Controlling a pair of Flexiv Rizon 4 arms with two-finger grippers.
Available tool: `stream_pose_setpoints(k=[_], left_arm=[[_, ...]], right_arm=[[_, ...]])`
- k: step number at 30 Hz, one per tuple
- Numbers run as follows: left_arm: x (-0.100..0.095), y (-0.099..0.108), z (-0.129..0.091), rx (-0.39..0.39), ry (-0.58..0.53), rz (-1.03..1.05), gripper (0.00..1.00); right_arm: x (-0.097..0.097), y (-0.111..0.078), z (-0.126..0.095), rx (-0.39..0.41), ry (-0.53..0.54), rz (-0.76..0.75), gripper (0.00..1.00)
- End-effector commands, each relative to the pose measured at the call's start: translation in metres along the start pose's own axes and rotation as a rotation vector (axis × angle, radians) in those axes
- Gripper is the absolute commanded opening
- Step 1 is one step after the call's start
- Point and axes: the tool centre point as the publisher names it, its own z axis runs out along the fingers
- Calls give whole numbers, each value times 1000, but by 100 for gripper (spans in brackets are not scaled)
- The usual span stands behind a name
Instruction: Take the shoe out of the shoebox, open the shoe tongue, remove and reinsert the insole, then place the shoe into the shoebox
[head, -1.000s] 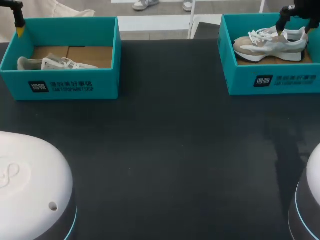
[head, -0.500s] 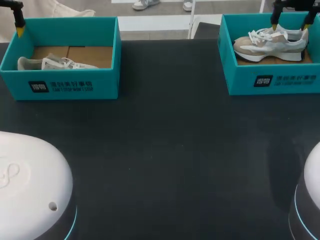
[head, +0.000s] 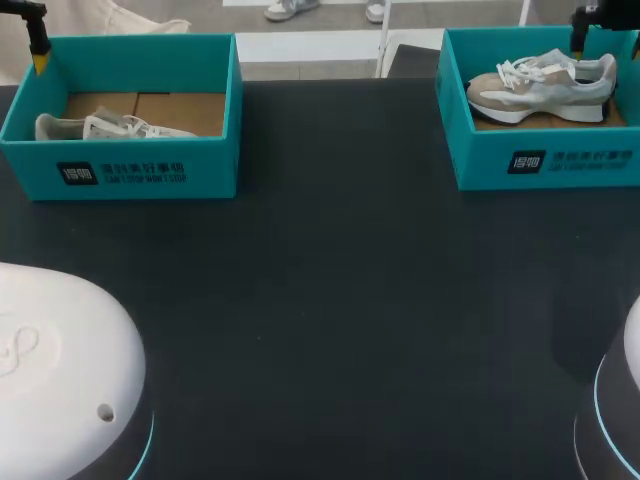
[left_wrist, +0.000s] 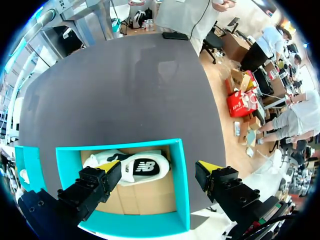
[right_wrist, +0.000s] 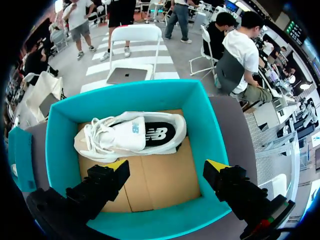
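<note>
At the two o'clock corner of the black desk (head: 330, 300), a teal cardboard shoebox (head: 545, 165) holds a beige-and-white sneaker (head: 540, 85). The right gripper (right_wrist: 167, 165) hangs above it, fingers wide apart and empty, probably lined up to drop onto the shoe. At ten o'clock, the left gripper (left_wrist: 159, 165), likewise spread and empty, hovers over a second teal shoebox (head: 150, 170) with a white shoe (head: 110, 127), seemingly waiting.

- You have two teal boxes well apart on the dark counter (head: 330, 300): the left box (head: 130, 172) and the right box (head: 545, 162).
- Each holds a pale shoe: the left shoe (head: 110, 127) and the right shoe (head: 545, 85).
- Your left claw (head: 38, 52) hangs above the left box's far corner, and your right claw (head: 579, 36) above the right shoe's heel end.
</note>
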Motion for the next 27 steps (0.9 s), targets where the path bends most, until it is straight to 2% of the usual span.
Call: stream_pose_setpoints(k=[1,2,4,12,17,27], left_arm=[[0,0,0,1,1,1,100],[0,0,0,1,1,1,100],[0,0,0,1,1,1,100],[0,0,0,1,1,1,100],[0,0,0,1,1,1,100],[0,0,0,1,1,1,100]], right_arm=[[-8,19,32,40,4,23,100],[-10,22,36,44,-10,32,98],[-11,27,42,51,-1,36,81],[-15,40,66,126,5,67,76],[-13,41,81,177,13,73,49],[-26,51,95,212,-27,58,49]])
